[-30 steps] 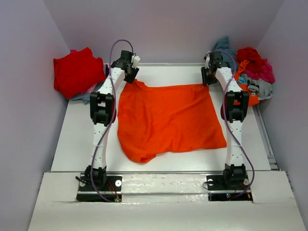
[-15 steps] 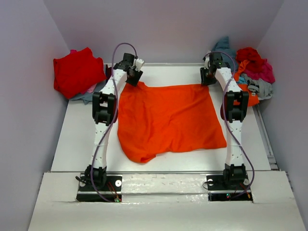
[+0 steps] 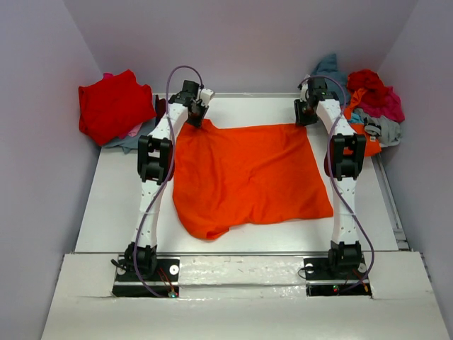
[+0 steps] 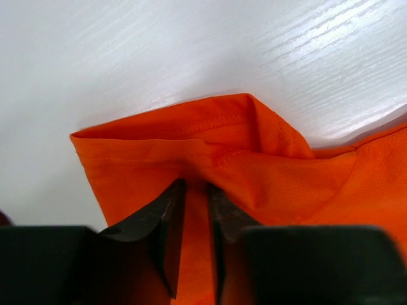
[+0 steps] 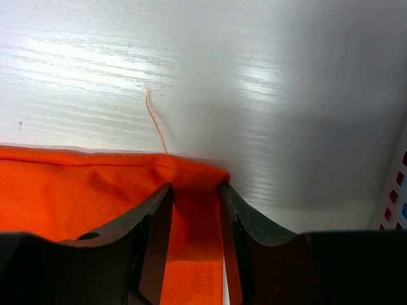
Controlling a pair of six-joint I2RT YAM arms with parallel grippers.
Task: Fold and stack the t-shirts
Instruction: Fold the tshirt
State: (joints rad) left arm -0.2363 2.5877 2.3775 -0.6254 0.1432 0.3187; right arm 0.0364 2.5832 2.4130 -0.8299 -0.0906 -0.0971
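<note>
Lying at the far left of the white bench [image 3: 106, 205], a folded red cloth t-shirt [image 3: 107, 106] rests on some grey-teal cloth [image 3: 126, 144], right beside the left arm. Next, the left end effector [image 4: 194, 190] is down at the far-left corner of the bright orange soft cloth t-shirt [image 3: 248, 177]. Its black fingers [image 4: 166, 219] are nearly together, w/ a raised fold of orange fabric pinched between them. The shirt is spread flat across the bench centre, between both arms, w/ the near-left corner a bit crumpled. At its far-right corner the right end effector [image 5: 196, 190] has jaws slightly wider, w/ the hem corner between them. A loose orange thread [image 5: 154, 117] lies on the bench just beyond. Far right is a heap of unfolded shirts [image 3: 371, 106] in red, magenta, teal, grey & orange.
</note>
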